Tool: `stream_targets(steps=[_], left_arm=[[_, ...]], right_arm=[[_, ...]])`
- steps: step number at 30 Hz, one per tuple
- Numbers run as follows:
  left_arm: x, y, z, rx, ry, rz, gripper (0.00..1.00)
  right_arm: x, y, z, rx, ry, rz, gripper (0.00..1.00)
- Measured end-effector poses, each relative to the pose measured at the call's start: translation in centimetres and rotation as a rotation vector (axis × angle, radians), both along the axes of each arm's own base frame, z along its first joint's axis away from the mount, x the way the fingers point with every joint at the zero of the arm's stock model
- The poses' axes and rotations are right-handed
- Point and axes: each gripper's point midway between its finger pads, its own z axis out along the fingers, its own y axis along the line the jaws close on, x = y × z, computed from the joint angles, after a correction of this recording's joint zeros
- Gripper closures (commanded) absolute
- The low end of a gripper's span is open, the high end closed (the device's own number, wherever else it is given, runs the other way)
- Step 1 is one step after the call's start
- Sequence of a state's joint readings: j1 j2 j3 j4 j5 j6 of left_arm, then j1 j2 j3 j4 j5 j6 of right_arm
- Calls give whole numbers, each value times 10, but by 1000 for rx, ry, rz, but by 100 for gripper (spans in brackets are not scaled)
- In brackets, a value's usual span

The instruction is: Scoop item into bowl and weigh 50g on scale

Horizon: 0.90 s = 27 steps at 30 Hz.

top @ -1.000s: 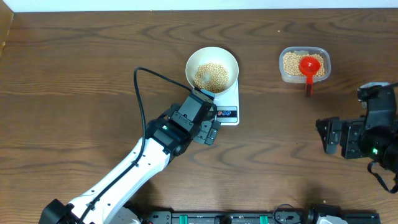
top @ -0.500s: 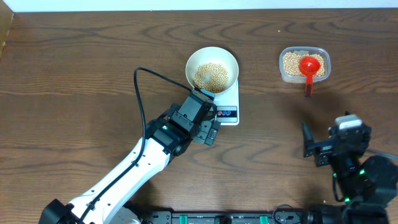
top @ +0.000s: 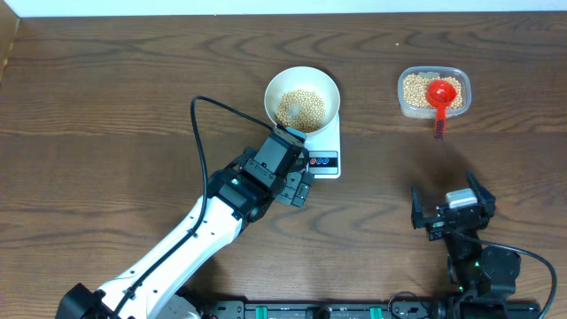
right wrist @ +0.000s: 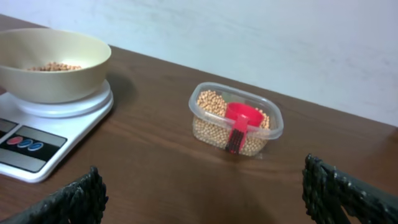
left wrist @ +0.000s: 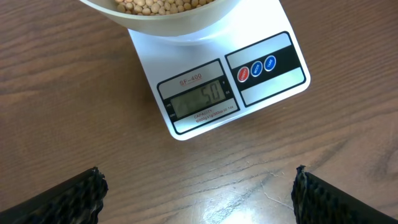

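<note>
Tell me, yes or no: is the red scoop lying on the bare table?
No, the scoop rests in the tub on the beans, its handle over the tub's rim.

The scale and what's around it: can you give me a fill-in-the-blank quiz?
The bowl sits on the scale, whose display reads ____.
The scoop lying in the clear tub is coloured ____.
The left gripper and the right gripper both stand ____, holding nothing.
Missing words: 50; red; open.
</note>
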State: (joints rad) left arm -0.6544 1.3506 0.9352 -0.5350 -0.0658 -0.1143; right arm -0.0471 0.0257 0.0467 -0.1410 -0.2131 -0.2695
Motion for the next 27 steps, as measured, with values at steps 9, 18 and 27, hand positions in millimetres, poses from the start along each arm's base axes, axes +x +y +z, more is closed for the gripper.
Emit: stream_targets(steps=[9, 18, 27], left_arm=[[0, 0, 0, 0, 0, 0, 3], [0, 0, 0, 0, 0, 0, 3], [0, 0, 0, 0, 0, 0, 3]], right_arm=[[0, 0, 5, -13, -28, 2, 1], [3, 0, 6, -14, -64, 2, 1], [3, 0, 5, 24, -52, -2, 1]])
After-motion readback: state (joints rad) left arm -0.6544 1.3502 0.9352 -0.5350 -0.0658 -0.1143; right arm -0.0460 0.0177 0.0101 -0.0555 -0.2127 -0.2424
